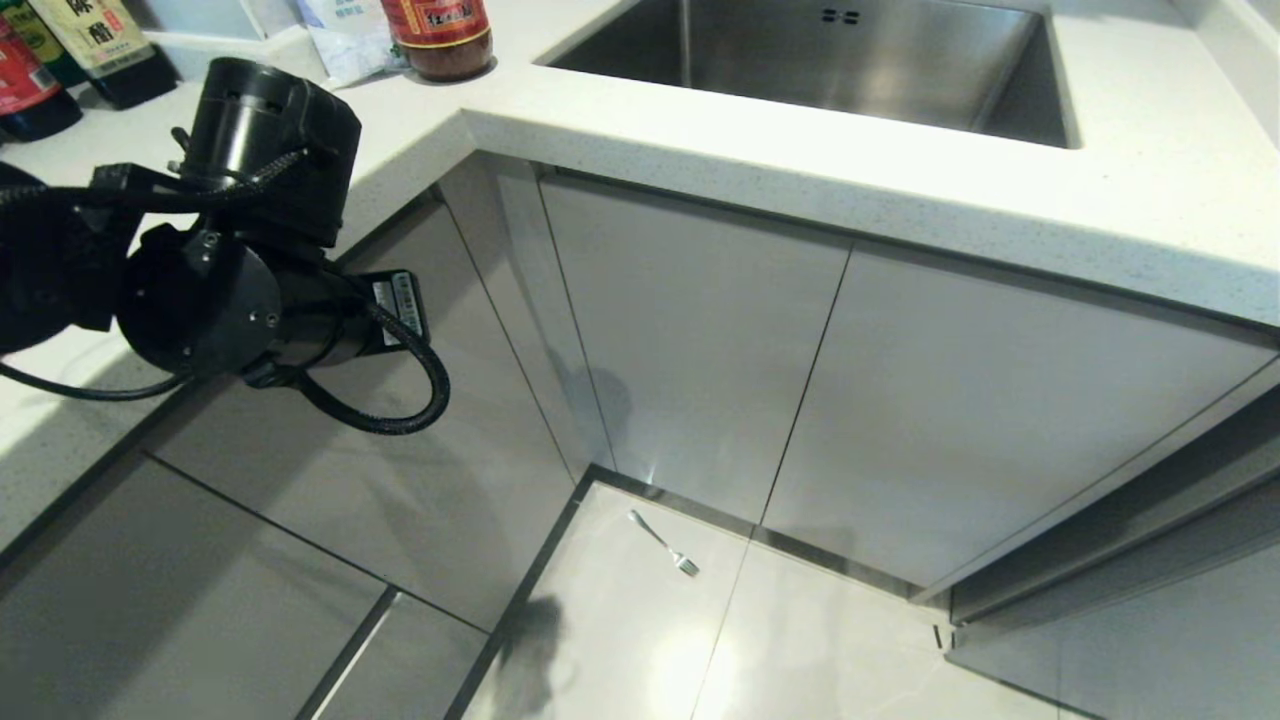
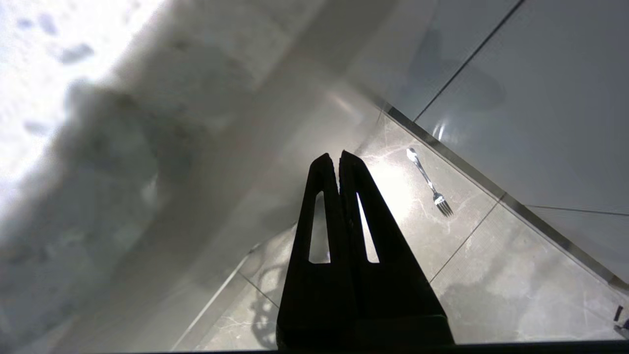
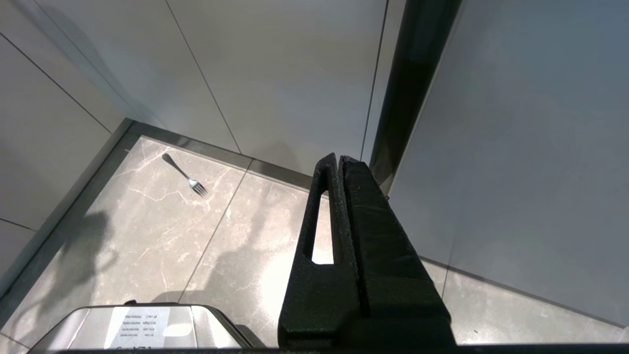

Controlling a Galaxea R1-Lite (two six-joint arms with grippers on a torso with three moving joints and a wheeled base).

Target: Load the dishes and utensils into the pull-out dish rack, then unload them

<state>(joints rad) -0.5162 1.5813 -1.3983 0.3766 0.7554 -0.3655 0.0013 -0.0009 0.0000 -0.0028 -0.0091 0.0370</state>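
Lying alone on floor (image 1: 640, 640): one fork (image 1: 663, 544); left tool (image 2: 339, 160), right tool (image 3: 338, 161) both closed, empty.

You are looking at a home kitchen: a white speckled countertop (image 1: 1150, 190) turns a corner, with a stainless steel sink (image 1: 850, 70) sunk into it. Sauce bottles (image 1: 60, 50) and a jar (image 1: 440, 35) stand on top, flat grey cabinet fronts (image 1: 690, 330) below, over a marbled tile floor (image 1: 640, 640).

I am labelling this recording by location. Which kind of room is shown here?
Most likely a home kitchen: a steel sink set into a white countertop, flat cabinet doors below it, and sauce bottles on the counter.
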